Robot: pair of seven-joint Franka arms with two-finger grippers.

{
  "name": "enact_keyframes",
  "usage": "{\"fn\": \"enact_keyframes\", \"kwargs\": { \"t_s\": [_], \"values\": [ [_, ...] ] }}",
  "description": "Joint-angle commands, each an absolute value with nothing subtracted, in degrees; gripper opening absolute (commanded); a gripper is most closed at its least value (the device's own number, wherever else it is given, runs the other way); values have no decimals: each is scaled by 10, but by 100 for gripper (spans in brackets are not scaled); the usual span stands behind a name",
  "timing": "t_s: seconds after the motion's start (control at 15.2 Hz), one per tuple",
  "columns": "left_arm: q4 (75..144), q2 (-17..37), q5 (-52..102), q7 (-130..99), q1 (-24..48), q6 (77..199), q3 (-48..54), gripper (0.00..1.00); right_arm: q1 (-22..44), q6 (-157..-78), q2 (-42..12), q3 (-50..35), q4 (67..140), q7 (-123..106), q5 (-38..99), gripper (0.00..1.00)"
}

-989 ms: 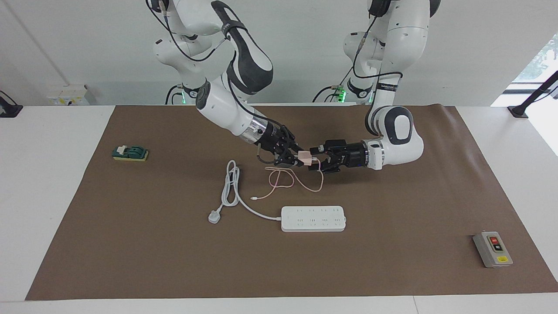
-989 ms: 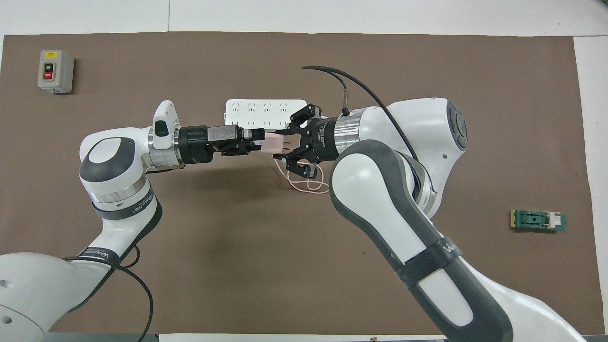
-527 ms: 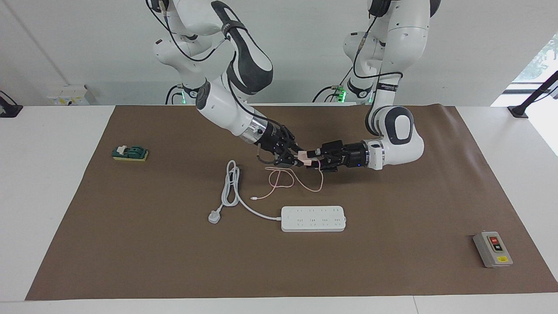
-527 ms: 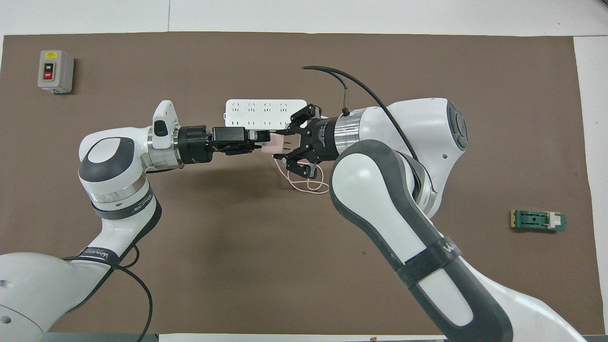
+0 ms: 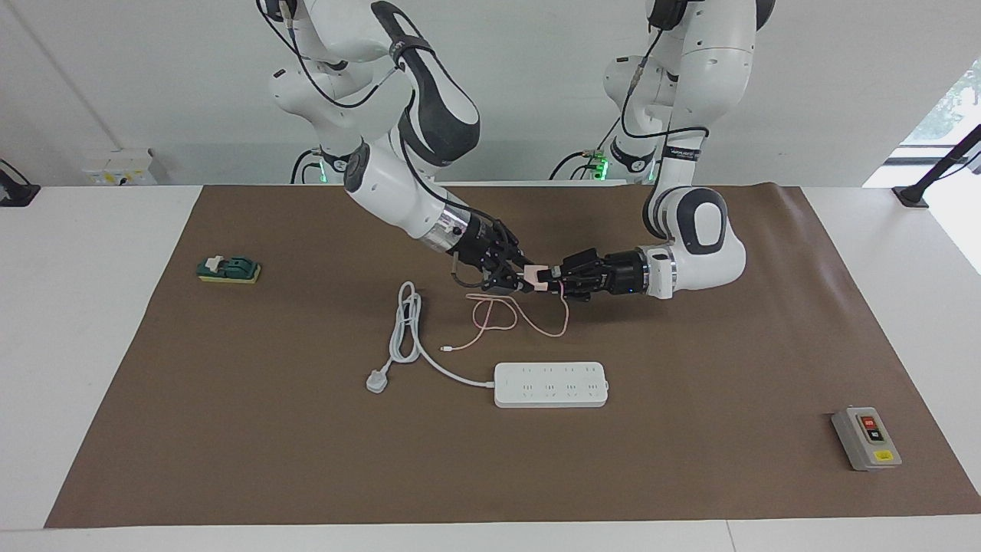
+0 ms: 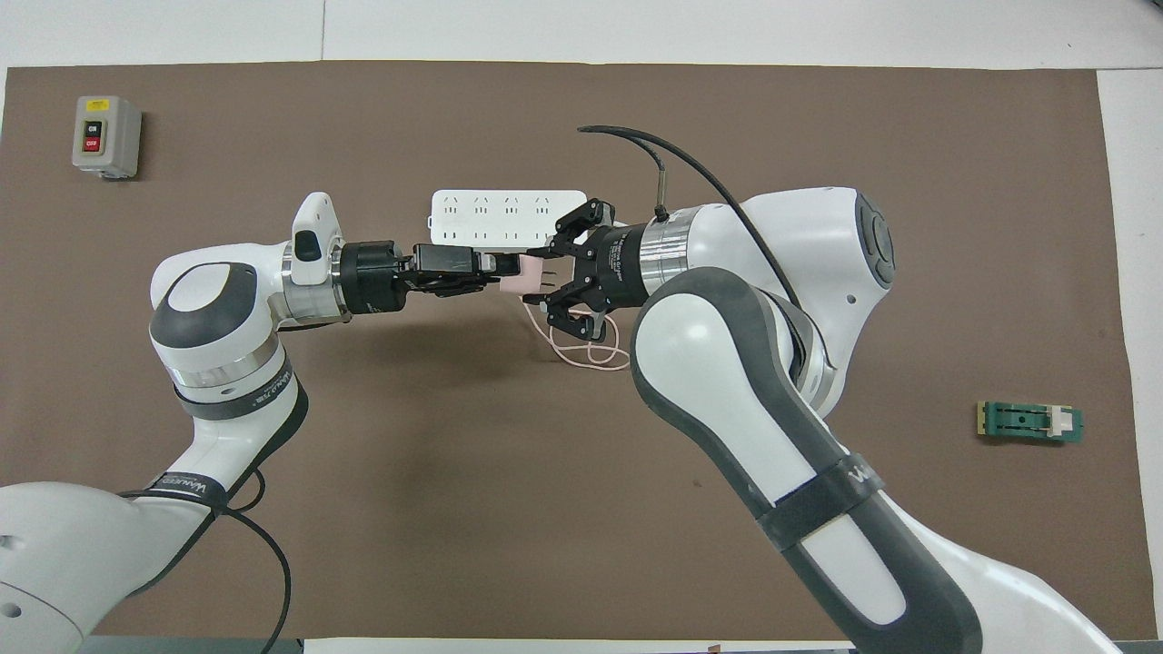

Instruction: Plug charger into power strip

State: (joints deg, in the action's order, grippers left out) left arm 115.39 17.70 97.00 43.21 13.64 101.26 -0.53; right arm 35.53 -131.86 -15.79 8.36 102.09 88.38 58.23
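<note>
The pale-pink charger is held in the air over the brown mat, between both grippers, which meet tip to tip. My left gripper is shut on the end of it toward the left arm. My right gripper is shut on its other end, where the prongs show. Its thin pink cable hangs down and loops on the mat. The white power strip lies flat on the mat, farther from the robots than the charger.
The strip's thick white cord ends in a white plug. A grey button box sits at the left arm's end. A green block lies at the right arm's end.
My left gripper's fingers have closed from wide open onto the charger. The right gripper has kept its hold and stayed in place.
</note>
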Motion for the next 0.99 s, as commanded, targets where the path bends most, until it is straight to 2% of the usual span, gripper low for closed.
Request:
{"fn": "enact_keyframes", "kwargs": {
  "t_s": [0.0,0.07,0.13,0.46,0.66,0.92],
  "values": [
    [1148,179,958,439,127,997,-4,0,354,-1329,-153,83,1030,882,596,16],
    [1148,179,958,439,127,997,-4,0,354,-1329,-153,83,1030,882,596,73],
    [1149,179,958,439,125,996,-4,0,354,-1329,-153,83,1029,882,596,99],
    [1144,177,925,434,98,995,-8,0,350,-1327,-151,84,1029,876,589,100],
    [1112,176,876,377,68,998,-11,0,335,-1313,-140,88,1033,856,572,100],
    [1044,177,775,276,36,998,-15,0,284,-1242,-123,90,1033,752,484,100]
  ]
}}
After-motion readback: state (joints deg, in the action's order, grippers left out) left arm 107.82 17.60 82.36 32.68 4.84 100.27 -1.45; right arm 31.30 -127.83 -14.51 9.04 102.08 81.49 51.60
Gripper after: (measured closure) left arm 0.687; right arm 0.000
